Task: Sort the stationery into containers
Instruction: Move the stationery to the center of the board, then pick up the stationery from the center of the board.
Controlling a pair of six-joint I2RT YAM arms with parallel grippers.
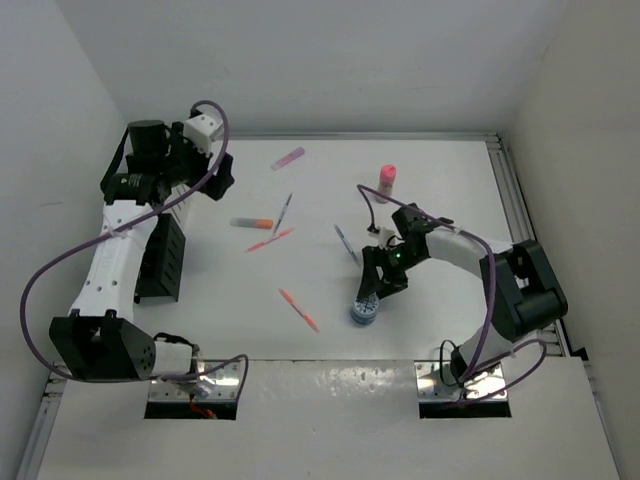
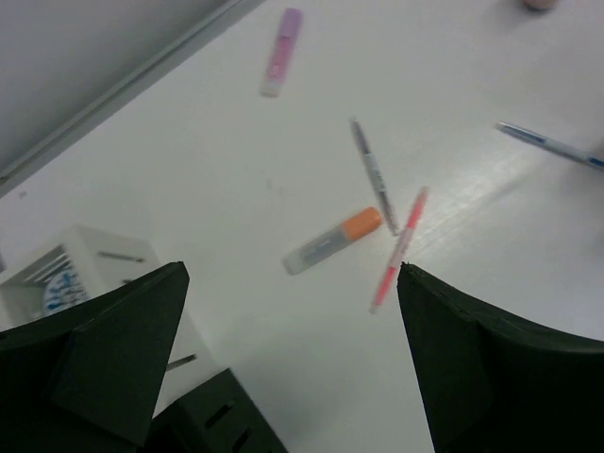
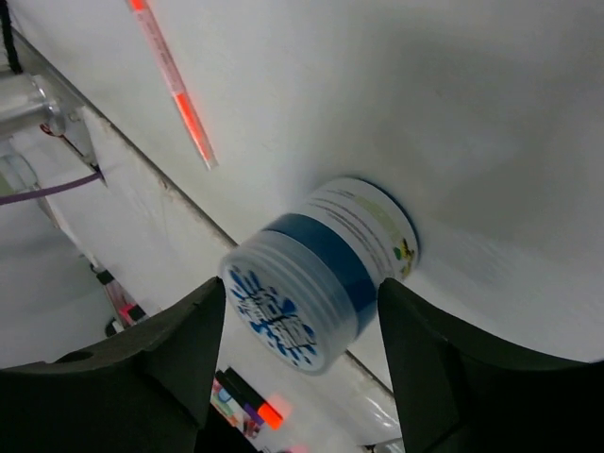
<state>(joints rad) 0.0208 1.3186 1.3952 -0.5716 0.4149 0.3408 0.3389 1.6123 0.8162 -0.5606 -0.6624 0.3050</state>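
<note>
The work surface is a white table [image 1: 450, 200] enclosed by plain white walls, with both of my arms based at its near edge. Nearest the bases, an orange pen [image 1: 298, 308] lies diagonally on the table. Just right of it stands a blue-capped jar [image 3: 321, 269]. My right gripper [image 1: 370, 292] is lowered around this jar with one finger close against each side. I cannot tell whether the fingers are actually clamped on it; the jar's base is on the table. On the left, the black organiser [image 1: 165, 258] sits beside my left arm, and the white organiser [image 2: 94, 264] is next to it, with a blue-printed item visible through its open top. Mid-table lie a blue pen [image 1: 346, 243], an orange-capped highlighter [image 1: 251, 222], a pink pen [image 1: 270, 240] and a grey pen [image 1: 283, 213], the last two close together. Farther back, my left gripper [image 2: 291, 274] hangs above the table, fully released, with nothing between its fingers. Near the far edge lie a pink highlighter [image 1: 288, 158] and, upright, the pink-capped bottle [image 1: 385, 183].
</note>
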